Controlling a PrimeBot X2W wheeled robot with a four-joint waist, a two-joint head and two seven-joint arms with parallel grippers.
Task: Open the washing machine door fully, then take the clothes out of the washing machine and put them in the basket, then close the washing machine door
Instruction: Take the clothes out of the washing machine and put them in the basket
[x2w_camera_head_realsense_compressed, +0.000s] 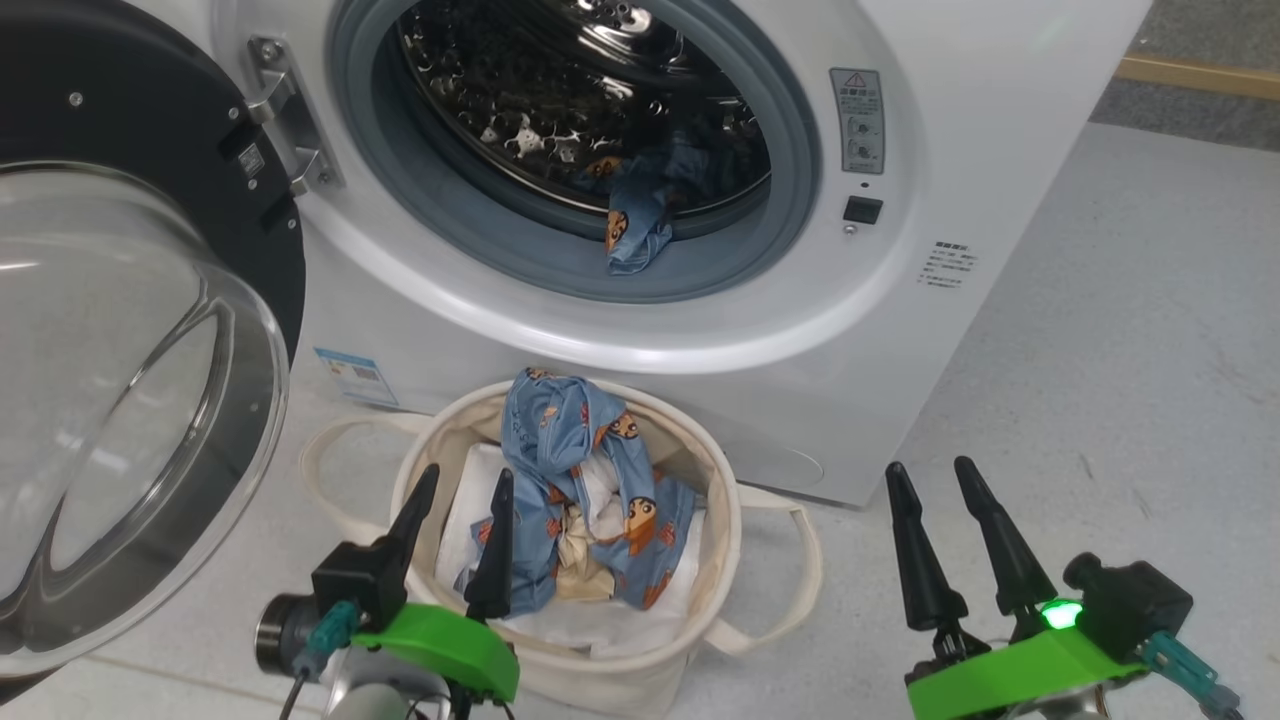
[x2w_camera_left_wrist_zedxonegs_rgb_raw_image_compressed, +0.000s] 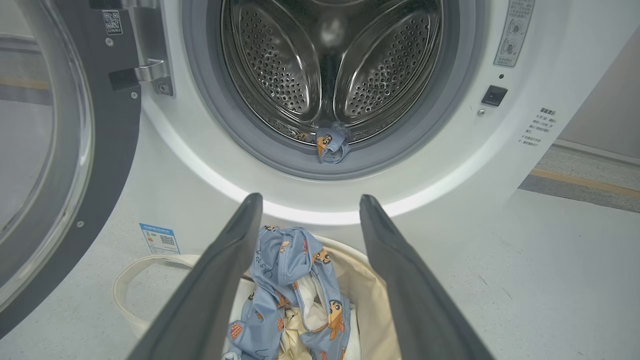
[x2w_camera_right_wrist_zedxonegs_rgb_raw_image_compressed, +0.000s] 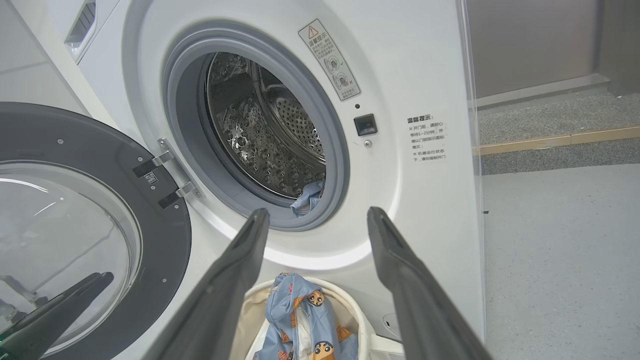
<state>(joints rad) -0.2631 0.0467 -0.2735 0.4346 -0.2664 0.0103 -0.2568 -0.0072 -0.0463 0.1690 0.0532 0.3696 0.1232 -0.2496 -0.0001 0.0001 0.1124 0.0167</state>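
At the far left of the head view the washing machine door (x2w_camera_head_realsense_compressed: 130, 350) stands wide open, its black rim in the upper left corner and its bulging glass window running down the left edge to the bottom. Its metal hinge (x2w_camera_head_realsense_compressed: 290, 110) joins it to the machine at the top left. Just right of the door's lower edge a blue sticker (x2w_camera_head_realsense_compressed: 350, 375) sits on the white front.

At the lower left the left gripper (x2w_camera_head_realsense_compressed: 468, 478) points up the frame with its two dark fingers apart and nothing held between them. The tips reach over the near rim of the basket (x2w_camera_head_realsense_compressed: 733, 540). The basket stands on the floor (x2w_camera_head_realsense_compressed: 1120, 380) at lower centre, close against the foot of the washing machine (x2w_camera_head_realsense_compressed: 900, 330) and below the drum opening, with one looped handle out to each side. Inside it a bundle of clothes (x2w_camera_head_realsense_compressed: 575, 440), light blue with orange cartoon figures, is heaped on a white sheet (x2w_camera_head_realsense_compressed: 600, 625), its top lying over the far rim.

Above, at upper centre, the steel drum (x2w_camera_head_realsense_compressed: 560, 100) is open to view. One more blue garment (x2w_camera_head_realsense_compressed: 635, 235) hangs out of it over the grey seal at the bottom of the opening. Right of the opening are a warning label (x2w_camera_head_realsense_compressed: 857, 120) and a small dark latch hole (x2w_camera_head_realsense_compressed: 862, 210).

At the lower right the right gripper (x2w_camera_head_realsense_compressed: 930, 468) points up over the floor, well apart from the basket, its fingers spread and holding nothing
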